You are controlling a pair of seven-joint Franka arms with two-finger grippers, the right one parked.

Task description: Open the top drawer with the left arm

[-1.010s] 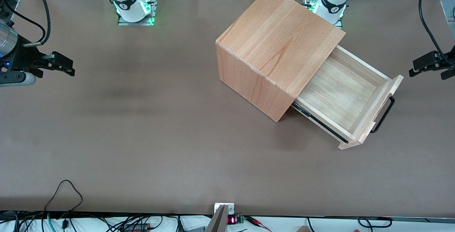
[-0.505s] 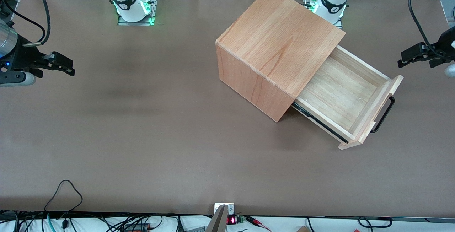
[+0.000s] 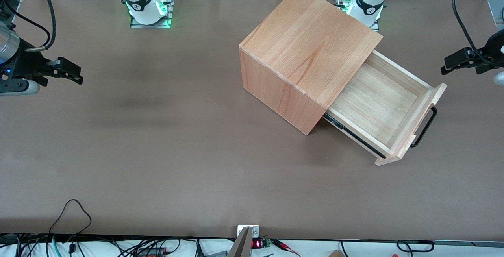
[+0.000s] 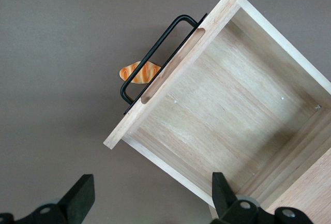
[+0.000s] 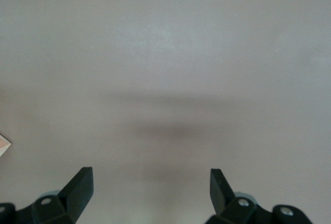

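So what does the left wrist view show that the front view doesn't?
Only the left wrist view shows a small orange striped object on the table under the thin black U-shaped bar handle. Only the front view shows the whole large beech-wood cube cabinet and the left arm's black two-finger gripper from outside, beside the drawer. Both show the light beech-wood top drawer pulled open, its interior bare.

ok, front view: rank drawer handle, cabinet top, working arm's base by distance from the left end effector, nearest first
End effector is open, raised at the working arm's end of the table.
1. Handle, nearer the camera.
2. Cabinet top and arm base, farther from the camera: too close to call.
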